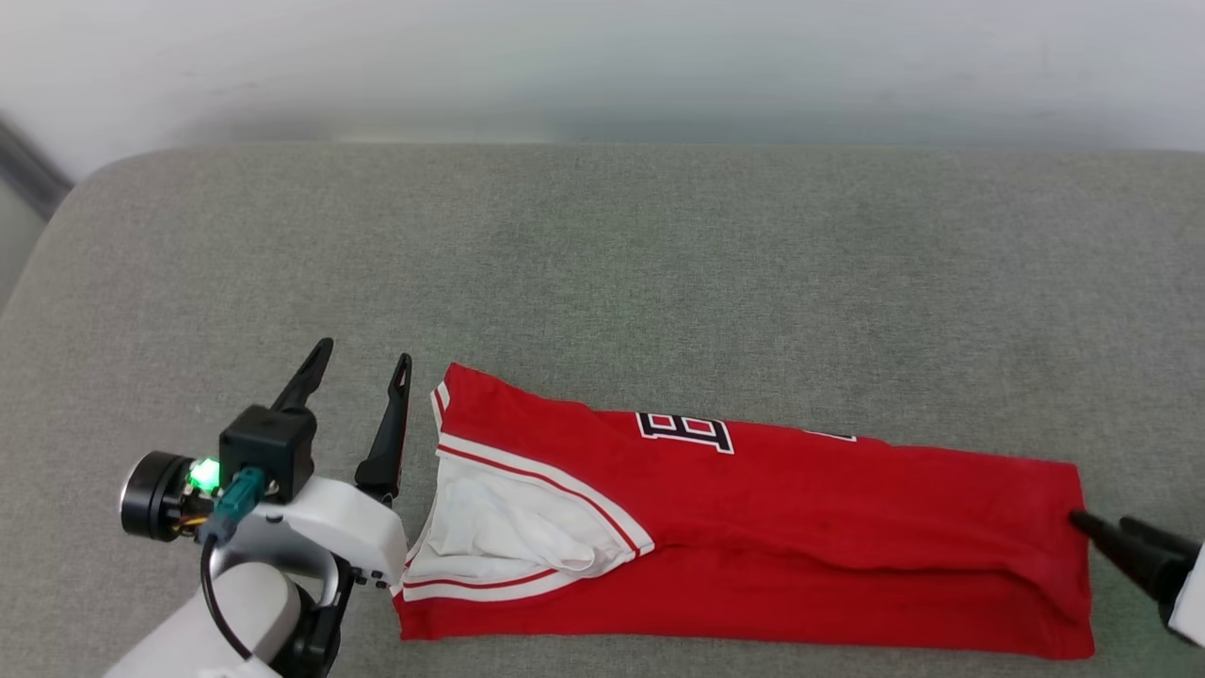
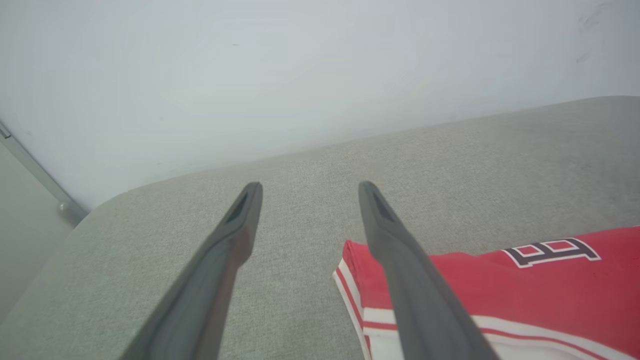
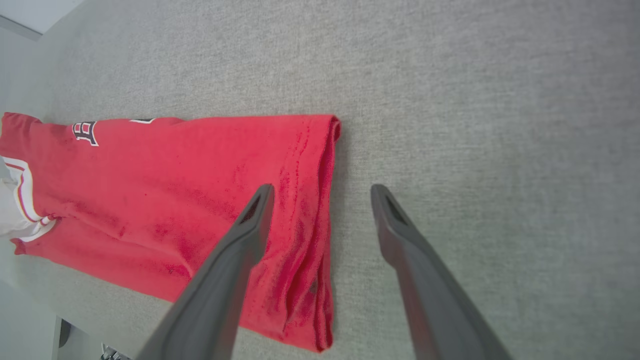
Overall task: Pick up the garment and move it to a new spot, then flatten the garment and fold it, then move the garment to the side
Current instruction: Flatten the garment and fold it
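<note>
Head view: the garment (image 1: pixel 800 527) lies folded into a long strip near the front edge of the grey cushion (image 1: pixel 602 264). The left gripper (image 1: pixel 362 363) beside its sleeve end and the right gripper (image 1: pixel 1101 520) at its hem both have fingers spread, empty. Pinching only the top layer would likely peel the fold open.

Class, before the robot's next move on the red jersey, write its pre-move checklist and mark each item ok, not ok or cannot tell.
1. Left gripper open, beside the sleeve end: ok.
2. Right gripper open at the hem end: ok.
3. Right fingers off the cloth: cannot tell.
4. Garment folded into a long strip: ok.
5. White sleeve smooth: not ok, bunched.
6. Garment wholly on grey cushion: ok.
</note>
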Controlling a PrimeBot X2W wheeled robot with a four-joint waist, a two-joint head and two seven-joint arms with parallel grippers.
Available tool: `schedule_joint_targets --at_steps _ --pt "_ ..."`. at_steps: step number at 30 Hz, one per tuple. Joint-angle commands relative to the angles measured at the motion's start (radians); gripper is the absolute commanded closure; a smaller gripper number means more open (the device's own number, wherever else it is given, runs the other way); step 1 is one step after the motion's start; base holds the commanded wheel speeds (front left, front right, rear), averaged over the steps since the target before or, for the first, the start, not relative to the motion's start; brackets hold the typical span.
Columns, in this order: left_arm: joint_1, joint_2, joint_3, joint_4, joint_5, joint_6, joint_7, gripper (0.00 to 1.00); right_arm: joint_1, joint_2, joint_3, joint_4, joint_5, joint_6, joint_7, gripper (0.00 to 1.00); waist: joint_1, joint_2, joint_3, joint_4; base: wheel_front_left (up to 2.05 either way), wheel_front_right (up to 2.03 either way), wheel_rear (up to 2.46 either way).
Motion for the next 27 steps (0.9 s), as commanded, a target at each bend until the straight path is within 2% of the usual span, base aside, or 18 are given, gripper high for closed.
schedule_joint_targets --at_steps 1,8,15,18,20,21,22,23,24,27 --pt "0.023 -0.016 0.028 -0.007 0.026 0.006 -0.004 0.00 0.018 0.008 0.000 0.008 0.004 0.000 0.008 0.00 0.0001 -0.0001 0.006 0.005 0.00 0.00 0.00" --pt "0.147 -0.145 0.208 -0.036 0.191 -0.021 -0.004 0.00 0.026 0.071 0.009 0.060 0.055 0.000 0.068 0.00 0.0001 -0.0001 0.025 0.020 0.00 0.00 0.00" --pt "0.251 -0.268 0.374 -0.055 0.335 -0.074 -0.004 0.00 0.044 0.132 0.054 0.045 0.108 0.000 0.140 0.00 0.0001 -0.0001 0.034 0.031 0.00 0.00 0.00" --pt "0.277 -0.302 0.418 -0.067 0.376 -0.089 -0.004 0.00 0.042 0.142 0.062 0.038 0.110 0.000 0.146 0.00 0.0001 -0.0001 0.034 0.034 0.00 0.00 0.00" --pt "0.312 -0.352 0.474 -0.085 0.434 -0.113 -0.004 0.00 0.034 0.146 0.070 0.033 0.094 0.000 0.136 0.00 0.0001 -0.0001 0.032 0.038 0.00 0.00 0.00" --pt "0.323 -0.367 0.488 -0.090 0.452 -0.121 -0.004 0.00 0.030 0.143 0.069 0.037 0.086 0.000 0.126 0.07 0.0001 -0.0001 0.032 0.039 0.00 0.00 0.00" --pt "0.334 -0.381 0.504 -0.095 0.470 -0.129 -0.004 0.00 0.025 0.142 0.067 0.044 0.079 0.000 0.118 0.58 0.0001 -0.0001 0.031 0.041 0.00 0.00 0.00" --pt "0.343 -0.395 0.519 -0.099 0.487 -0.137 -0.004 0.00 0.021 0.141 0.068 0.049 0.075 0.000 0.116 0.95 0.0001 -0.0001 0.029 0.042 0.00 0.00 0.00" --pt "0.353 -0.407 0.532 -0.102 0.505 -0.146 -0.004 0.00 0.018 0.138 0.069 0.053 0.067 0.000 0.109 1.00 0.0001 -0.0001 0.028 0.043 0.00 0.00 0.00" --pt "0.368 -0.435 0.559 -0.106 0.532 -0.161 -0.004 0.00 0.013 0.130 0.070 0.061 0.056 0.000 0.105 1.00 0.0001 -0.0001 0.025 0.044 0.00 0.00 0.00"
